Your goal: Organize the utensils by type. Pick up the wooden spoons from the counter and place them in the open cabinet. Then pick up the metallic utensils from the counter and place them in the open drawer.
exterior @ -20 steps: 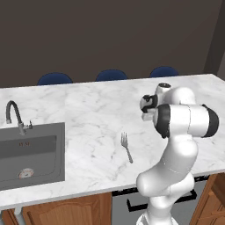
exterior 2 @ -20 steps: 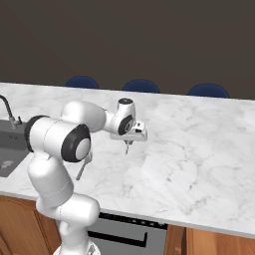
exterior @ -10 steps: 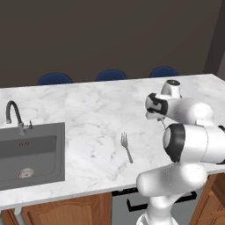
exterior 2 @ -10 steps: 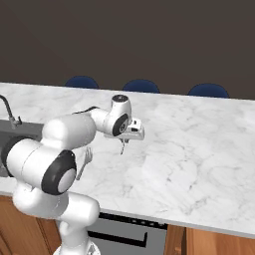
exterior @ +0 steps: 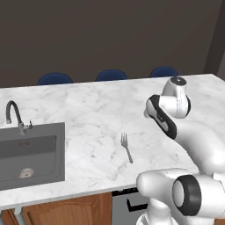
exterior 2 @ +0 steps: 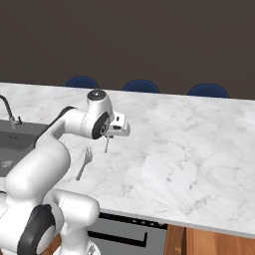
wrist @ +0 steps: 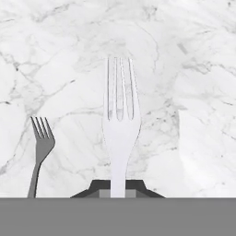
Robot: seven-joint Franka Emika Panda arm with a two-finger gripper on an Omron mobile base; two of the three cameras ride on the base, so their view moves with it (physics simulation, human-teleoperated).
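My gripper (exterior 2: pixel 109 137) hangs over the white marble counter (exterior 2: pixel 189 149), shut on the handle of a pale metal fork (wrist: pixel 119 124). In the right base view that fork (exterior 2: pixel 106 145) dangles tines down, just above the slab. In the hand view my gripper (wrist: pixel 118 186) clamps its handle at the bottom edge. A second, darker grey fork (exterior: pixel 126 147) lies flat on the counter near the front edge, left of the held one (wrist: pixel 40 147). The wooden spoons and the drawer are out of view.
A steel sink (exterior: pixel 30 151) with a dark faucet (exterior: pixel 15 116) is set into the counter at the left. Blue chair backs (exterior: pixel 110 74) line the far edge. A dark appliance front (exterior 2: pixel 124 234) sits under the counter's near edge.
The arm's elbow has swung down and to the right, and the hand has shifted slightly left in the right base view, still shut on the fork. The lying fork stayed put.
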